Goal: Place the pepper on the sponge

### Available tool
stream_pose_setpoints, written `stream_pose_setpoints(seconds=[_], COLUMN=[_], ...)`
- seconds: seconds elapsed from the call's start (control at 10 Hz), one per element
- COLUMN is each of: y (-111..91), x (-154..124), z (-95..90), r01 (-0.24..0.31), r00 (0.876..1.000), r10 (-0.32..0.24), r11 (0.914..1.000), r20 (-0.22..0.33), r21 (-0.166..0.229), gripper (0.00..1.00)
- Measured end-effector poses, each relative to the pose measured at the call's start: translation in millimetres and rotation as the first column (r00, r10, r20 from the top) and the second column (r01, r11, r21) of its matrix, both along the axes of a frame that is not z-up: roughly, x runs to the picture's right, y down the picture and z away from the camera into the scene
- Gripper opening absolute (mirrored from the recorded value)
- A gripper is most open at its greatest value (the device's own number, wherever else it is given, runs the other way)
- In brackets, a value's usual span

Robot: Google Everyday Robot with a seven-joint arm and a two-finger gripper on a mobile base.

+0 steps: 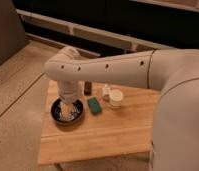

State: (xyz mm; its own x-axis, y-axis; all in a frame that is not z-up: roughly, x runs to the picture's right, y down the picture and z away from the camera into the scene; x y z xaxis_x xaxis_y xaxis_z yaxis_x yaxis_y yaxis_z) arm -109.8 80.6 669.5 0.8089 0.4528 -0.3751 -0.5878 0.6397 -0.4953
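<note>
My gripper (67,111) points down above the dark bowl (79,116) at the left of the wooden table (103,136). The white wrist covers most of the bowl's inside. The pepper is partly visible in the bowl. The teal-green sponge (94,105) lies flat on the table just right of the bowl, apart from the gripper and with nothing on it.
A dark upright block (87,88) stands behind the sponge. A small clear shaker (106,91) and a white round cup (115,98) sit to the sponge's right. My bulky white arm spans the right side of the view above the table. Floor surrounds the table's left edge.
</note>
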Motion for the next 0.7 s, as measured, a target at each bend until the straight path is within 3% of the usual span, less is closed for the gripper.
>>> stream_pose_setpoints(seconds=[0.2,0.4,0.7], y=[-22.3,-50.0,-67.2], x=[3.5,2.5,-4.8], z=[22.2,48.1,83.8], r01=[0.068,0.119,0.187], r00=[0.998,0.991,0.972], r10=[-0.068,-0.124,-0.2], r11=[0.9966,0.988,0.9759], r20=[0.006,0.046,0.123], r21=[0.047,0.098,0.113], gripper=[0.65,0.65,0.65])
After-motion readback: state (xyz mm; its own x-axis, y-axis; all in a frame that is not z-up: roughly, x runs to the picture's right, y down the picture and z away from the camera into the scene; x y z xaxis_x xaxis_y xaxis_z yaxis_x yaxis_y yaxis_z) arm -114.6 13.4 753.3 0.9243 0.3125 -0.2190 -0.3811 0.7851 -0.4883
